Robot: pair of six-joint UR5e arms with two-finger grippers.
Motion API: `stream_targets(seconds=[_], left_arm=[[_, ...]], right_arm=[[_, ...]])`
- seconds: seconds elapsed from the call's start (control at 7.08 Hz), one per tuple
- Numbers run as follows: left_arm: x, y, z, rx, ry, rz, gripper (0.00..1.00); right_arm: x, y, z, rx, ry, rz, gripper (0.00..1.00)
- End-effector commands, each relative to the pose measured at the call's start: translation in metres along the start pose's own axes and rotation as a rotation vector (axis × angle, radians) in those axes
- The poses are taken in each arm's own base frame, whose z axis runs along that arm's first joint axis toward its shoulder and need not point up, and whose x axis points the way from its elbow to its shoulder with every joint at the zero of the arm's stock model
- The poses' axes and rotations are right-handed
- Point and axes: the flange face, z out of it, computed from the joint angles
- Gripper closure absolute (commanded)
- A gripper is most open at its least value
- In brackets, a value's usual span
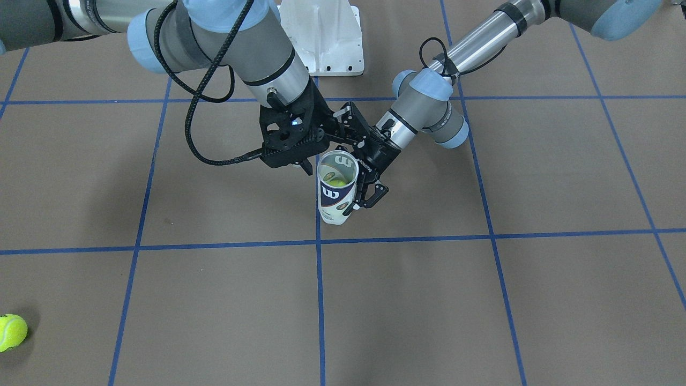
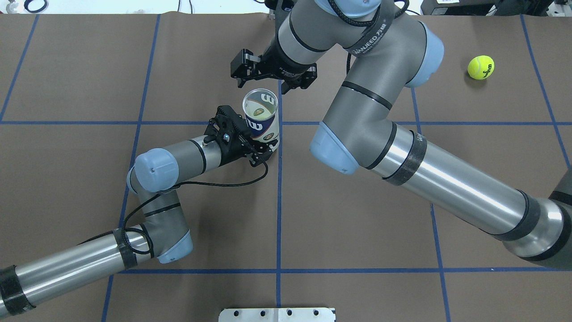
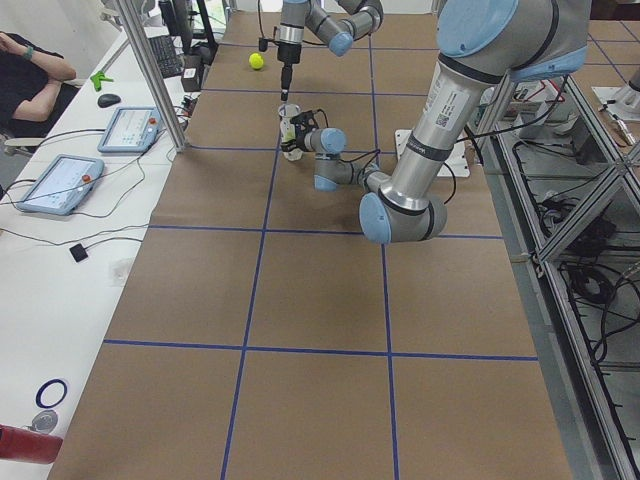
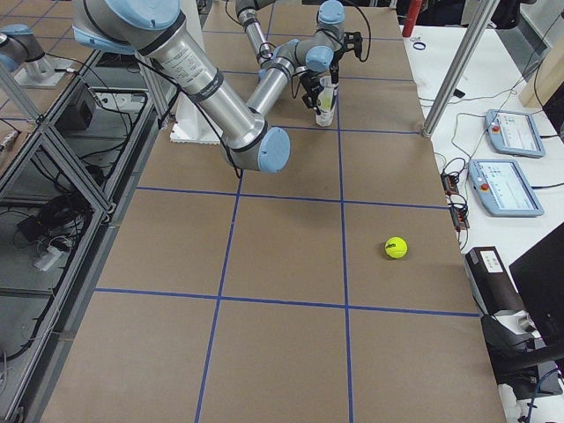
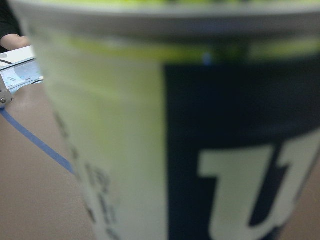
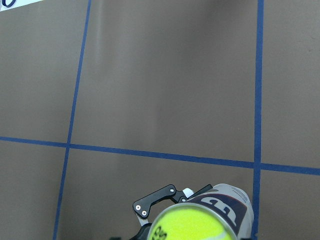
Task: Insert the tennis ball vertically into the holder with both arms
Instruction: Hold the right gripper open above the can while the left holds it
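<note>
brown table (image 1: pixel 482 300): tennis ball (image 1: pixel 337 183) inside holder (image 1: pixel 333 206)

Showing left arm (image 2: pixel 178 154) and right arm (image 2: pixel 447 179) in grey housings, silver tubes, light-blue joint caps. Trailing black cables (image 1: pixel 187 128), wearing black tape bands. Carrying white "WANJEED" lettering (image 2: pixel 371 39) on right arm's strap. Ending in black open-frame left pincer (image 2: pixel 257 136) and right pincer (image 2: pixel 263 87), showing silver screws.

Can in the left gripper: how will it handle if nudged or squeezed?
The holder stands tall and narrow on the table, so a sideways nudge near its rim could likely tip it. Its white plastic wall looks thin, so the left gripper may dent it if squeezed hard. The tennis ball seen inside probably adds only little weight.
</note>
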Motion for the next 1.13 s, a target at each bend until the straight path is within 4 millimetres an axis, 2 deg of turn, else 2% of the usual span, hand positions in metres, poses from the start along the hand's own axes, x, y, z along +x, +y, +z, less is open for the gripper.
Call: stream_targets(seconds=[0.0, 0.28, 0.57, 0.99], left_arm=[[-0.0001, 0.0003, 0.0001, -0.001, 0.000, 0.002, 0.23], [-0.0001, 0.0003, 0.0001, -0.001, 0.000, 0.002, 0.21], [-0.0019, 0.0014, 0.0000, -0.003, -0.003, 0.008, 0.08], [-0.0034, 0.0021, -0.0002, -0.005, -0.006, 0.013, 0.05]], right_arm=[[-0.0014, 0.0016, -0.0031, 0.002, -0.006, -0.004, 0.01], [-0.0021, 0.0021, -0.0045, 0.003, -0.009, -0.005, 0.01], [-0.0022, 0.0026, -0.0051, 0.000, -0.005, -0.003, 0.01], [-0.0023, 0.0035, -0.0064, -0.001, -0.007, -0.004, 0.01]])
